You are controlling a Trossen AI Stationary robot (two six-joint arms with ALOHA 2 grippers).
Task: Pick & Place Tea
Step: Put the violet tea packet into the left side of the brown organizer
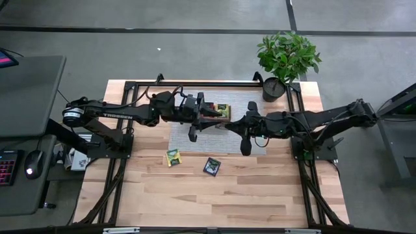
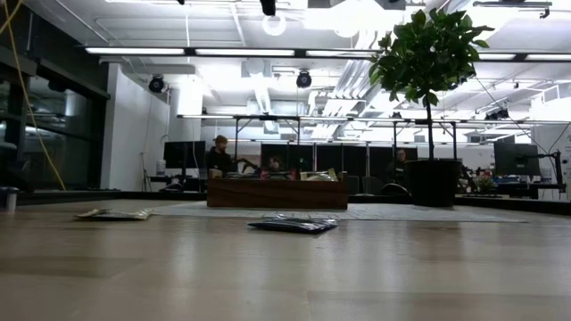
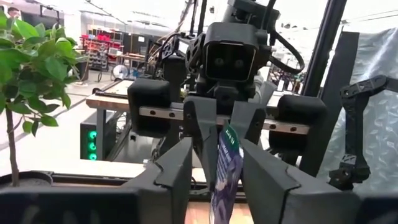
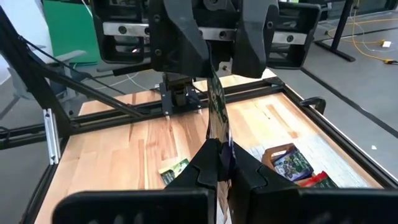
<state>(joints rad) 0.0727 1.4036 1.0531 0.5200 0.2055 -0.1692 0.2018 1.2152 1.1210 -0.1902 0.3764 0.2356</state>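
Observation:
A dark tea packet (image 3: 227, 168) with a green label stands edge-on in the air above the grey mat, between my two grippers. My right gripper (image 4: 219, 149) comes from the table's right and is shut on it. My left gripper (image 3: 217, 146) faces it from the left, open. Its fingers stand on either side of the packet's free end, with a gap on at least one side. In the high view both grippers (image 1: 209, 112) (image 1: 234, 122) meet beside the wooden tray (image 1: 222, 109). A yellow-green packet (image 1: 173, 156) and a dark packet (image 1: 211, 166) lie flat on the table. My right gripper pinches the packet's end (image 4: 219, 134) between its two fingers (image 3: 202, 121). The fingers come about level from the table's right side. The packet is lifted clear, standing on edge, and it reaches away from the fingers into the gap of my left gripper.
The tray (image 4: 277, 152) on the mat holds more packets (image 4: 292, 165). A potted plant (image 1: 286, 58) stands at the table's far right corner. Black frame rails (image 4: 205, 99) run along the table's edges. Bare wood lies toward the near edge.

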